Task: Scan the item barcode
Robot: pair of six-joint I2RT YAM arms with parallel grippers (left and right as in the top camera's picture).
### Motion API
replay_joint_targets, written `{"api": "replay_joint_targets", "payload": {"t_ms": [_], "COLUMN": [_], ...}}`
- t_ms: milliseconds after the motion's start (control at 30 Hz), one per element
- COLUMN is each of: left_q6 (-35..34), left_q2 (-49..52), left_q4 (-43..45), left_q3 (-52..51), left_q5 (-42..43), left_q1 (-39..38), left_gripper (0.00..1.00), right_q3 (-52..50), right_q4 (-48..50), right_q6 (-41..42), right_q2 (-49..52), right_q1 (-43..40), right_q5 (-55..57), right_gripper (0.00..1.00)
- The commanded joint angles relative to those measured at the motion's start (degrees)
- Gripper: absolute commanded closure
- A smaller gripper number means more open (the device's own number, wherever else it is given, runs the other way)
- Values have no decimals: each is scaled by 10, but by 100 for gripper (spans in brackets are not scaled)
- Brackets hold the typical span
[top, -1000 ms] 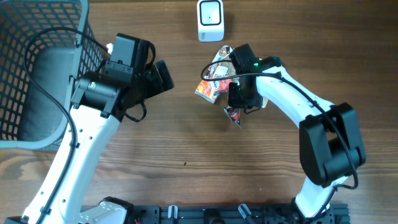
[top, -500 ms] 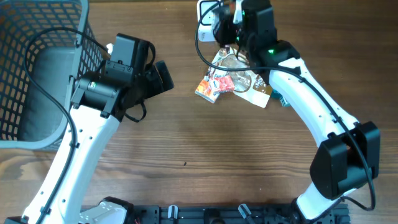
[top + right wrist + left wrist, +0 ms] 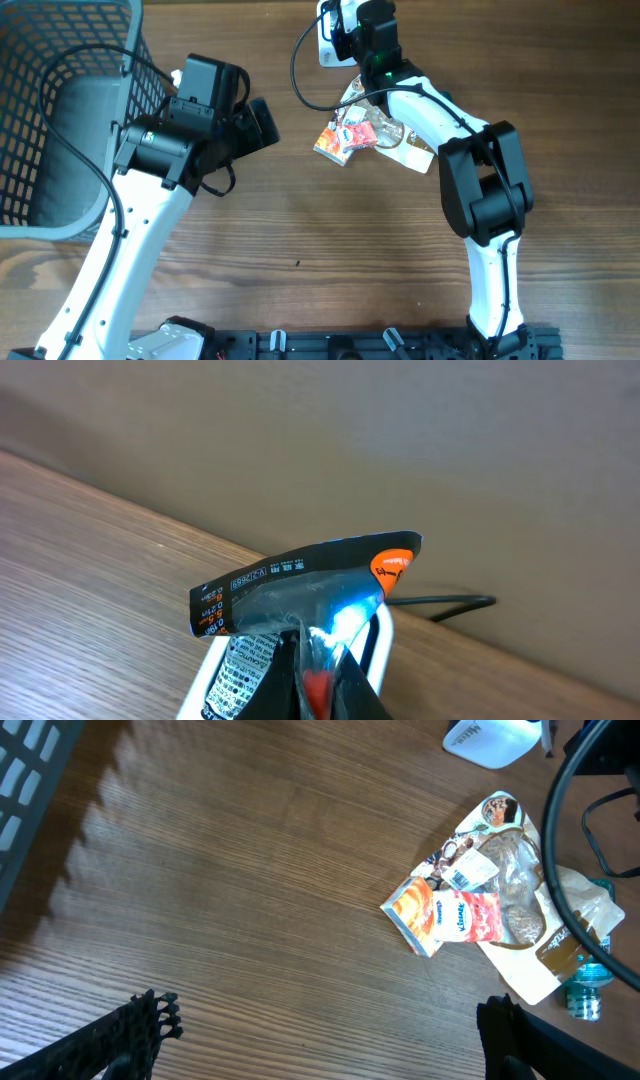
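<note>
Black packet [image 3: 300,588] (just one) pinched in right claw [image 3: 318,660] over single scanner [image 3: 327,48]; left claw [image 3: 320,1032] wide.

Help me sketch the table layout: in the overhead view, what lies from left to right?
Basket → left gripper → pile of snack packets.

The table [image 3: 300,230] is brown wood grain; the scanner [image 3: 328,40] white. Over the scanner, the packet [image 3: 300,585] is black with an orange tab. Near the scanner lie an orange pouch [image 3: 412,910] and a red-and-white pouch [image 3: 475,915].
</note>
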Motion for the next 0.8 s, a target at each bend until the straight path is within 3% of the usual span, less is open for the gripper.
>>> {"api": "replay_joint_targets", "payload": {"t_ms": [0,100,200,333,533,767], "left_q6": [-10,-10,-10,-10,-10,-10], "left_q2": [-2,-2,-2,-2,-2,-2], "left_q4": [2,2,2,2,2,2], "left_q3": [0,0,0,0,0,0], "left_q5": [-10,-10,-10,-10,-10,-10], "left_q1": [5,5,5,5,5,5], "left_gripper": [0,0,0,0,0,0], "right_q3": [20,20,20,20,16,-3], "right_q4": [12,17,20,-64,-324,-369], "right_q6": [-55,-21,52,55,153,159], "right_q2": [7,5,-33,-97,-120,-106], "right_q1": [0,0,-10,-80,-323,-573], "right_q5": [28,45,169,259,231,155], "right_gripper": [95,95,95,95,95,95]}}
